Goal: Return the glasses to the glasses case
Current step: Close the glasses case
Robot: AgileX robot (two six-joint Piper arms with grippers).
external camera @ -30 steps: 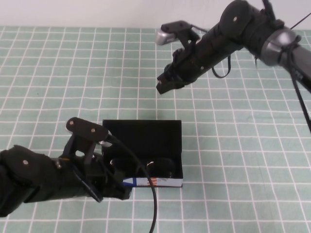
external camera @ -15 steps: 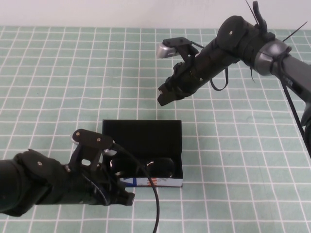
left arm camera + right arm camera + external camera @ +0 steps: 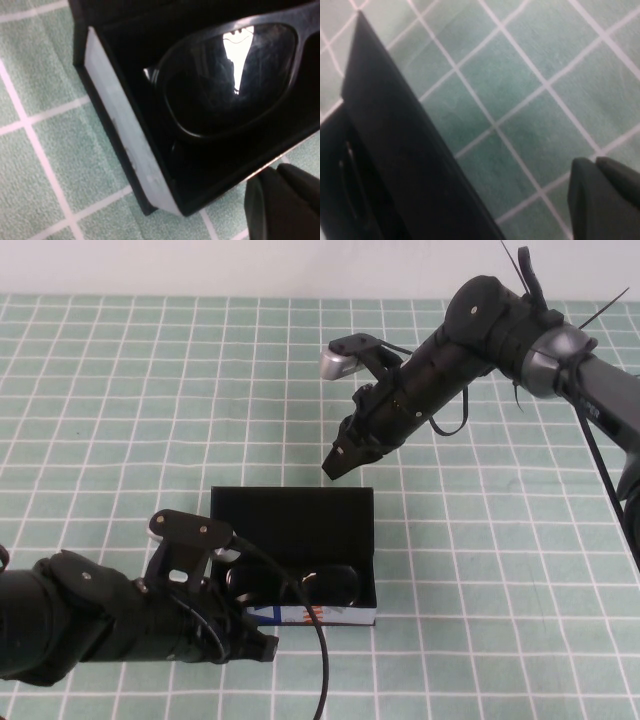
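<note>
Right gripper [image 3: 337, 462] dips, closed, toward case [image 3: 292, 555] lid to shut it; glasses [image 3: 290, 585] inside; left gripper [image 3: 255, 645], closed, braces front.

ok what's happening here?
The glasses already lie inside the open case, its lid standing up at the far side. The left gripper sits low by the case's near-left corner, holding nothing. The right gripper, shut and empty, hangs just beyond the lid's top edge, perhaps to tip it closed.
</note>
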